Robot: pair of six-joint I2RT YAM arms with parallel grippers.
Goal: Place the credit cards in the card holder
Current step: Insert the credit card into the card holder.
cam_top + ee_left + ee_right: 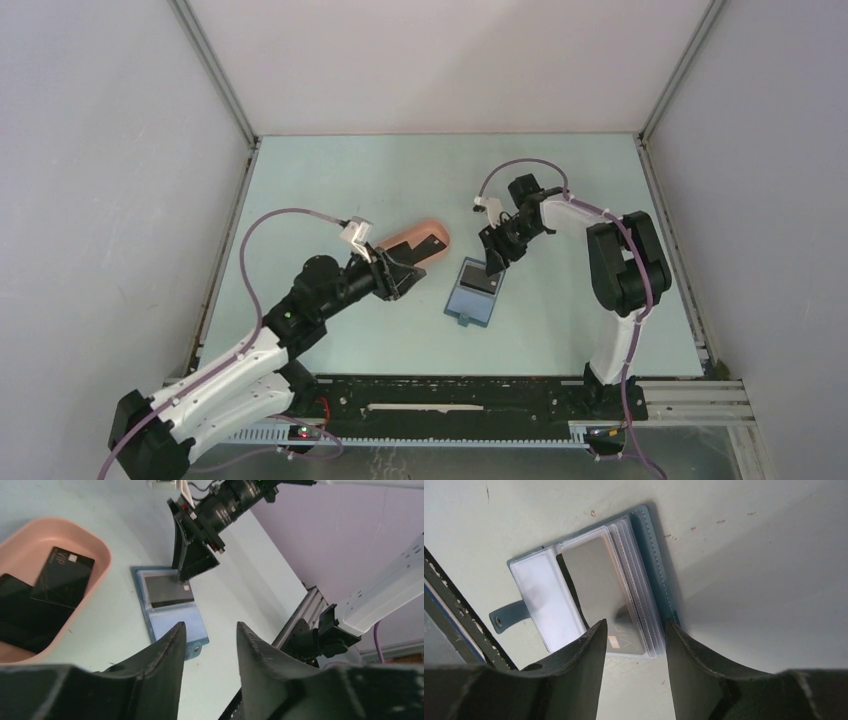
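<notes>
- Three credit cards [62,577]: two black in one pink tray [104,555], third card [596,587] in the one card holder [651,555].
- Left end effector [210,627]: spread, empty.
- Right end effector [635,625]: spread above the third card, gripping nothing.

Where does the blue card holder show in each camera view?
Top external: card holder at table centre, at the right gripper tip.
Left wrist: mid-frame, right of the pink tray.
Right wrist: centre-left, lying open.
Shared landmark: the dark card lying on it.
</notes>
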